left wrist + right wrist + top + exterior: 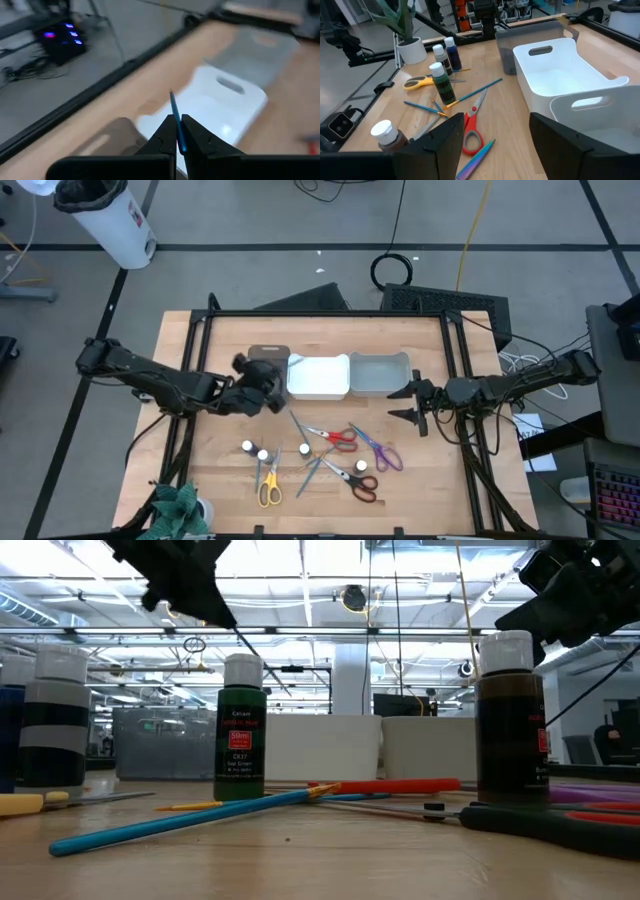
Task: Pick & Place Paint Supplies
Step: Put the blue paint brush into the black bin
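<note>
My left gripper (268, 394) hovers beside the brown bin (268, 357) and the white bin (318, 378), shut on a thin teal brush (175, 120). My right gripper (412, 403) waits open, near the grey bin (379, 373), touching nothing. On the table's near half lie several white-capped bottles, such as the green one (442, 83), standing upright. Beside them lie loose brushes (310, 466) and the red scissors (336, 436), purple scissors (380, 449), yellow scissors (268, 486) and black scissors (359, 481). My left gripper pinches the teal brush between its two fingers (165, 140), part-way along the shaft (179, 134). The brush runs along the fingers and its thin end (171, 94) sticks out ahead of them. It is lifted clear, above the bins.
The three bins stand side by side at the table's middle, and the white bin (220, 100) looks hollow inside. A potted plant (180, 508) sits at the near left corner. Bare wood lies left and right of the supplies.
</note>
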Tool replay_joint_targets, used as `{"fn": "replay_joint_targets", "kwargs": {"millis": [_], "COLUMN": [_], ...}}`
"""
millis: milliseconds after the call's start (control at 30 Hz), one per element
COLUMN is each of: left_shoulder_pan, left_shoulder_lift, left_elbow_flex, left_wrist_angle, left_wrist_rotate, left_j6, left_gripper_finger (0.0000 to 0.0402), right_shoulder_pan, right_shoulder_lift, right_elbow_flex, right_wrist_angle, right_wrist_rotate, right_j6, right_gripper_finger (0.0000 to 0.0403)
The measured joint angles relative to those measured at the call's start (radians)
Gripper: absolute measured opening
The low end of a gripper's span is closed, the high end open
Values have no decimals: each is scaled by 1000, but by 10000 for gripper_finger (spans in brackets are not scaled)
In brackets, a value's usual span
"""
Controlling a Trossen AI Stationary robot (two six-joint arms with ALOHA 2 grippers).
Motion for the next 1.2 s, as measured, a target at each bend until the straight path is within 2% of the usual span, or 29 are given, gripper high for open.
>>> {"fn": "replay_joint_targets", "kwargs": {"millis": [200, 333, 467, 633, 733, 1100, 1200], "left_shoulder_pan": [1, -4, -22, -14, 10, 94, 103], "left_shoulder_lift": [-25, -25, -25, -20, 6, 73, 79], "left_elbow_flex": [-10, -10, -10, -10, -9, -9, -9], "left_wrist_angle": [-255, -404, -477, -527, -526, -516, -517], "left_wrist_rotate": [-77, -59, -42, 59, 111, 200, 223], "left_j6": [-241, -410, -511, -554, -578, -581, -580], "left_gripper_finger": [8, 8, 8, 9, 24, 43, 59], "right_shoulder_pan": [0, 0, 0, 0, 0, 0, 0], "right_shoulder_lift": [0, 0, 0, 0, 0, 0, 0], "right_elbow_flex": [0, 0, 0, 0, 0, 0, 0], "right_wrist_angle": [1, 1, 1, 1, 1, 0, -1], "right_wrist_rotate": [0, 0, 2, 3, 3, 4, 4], "right_j6": [-5, -5, -3, -1, -1, -5, -5], "right_gripper_finger": [210, 210, 207, 206, 206, 205, 205]}}
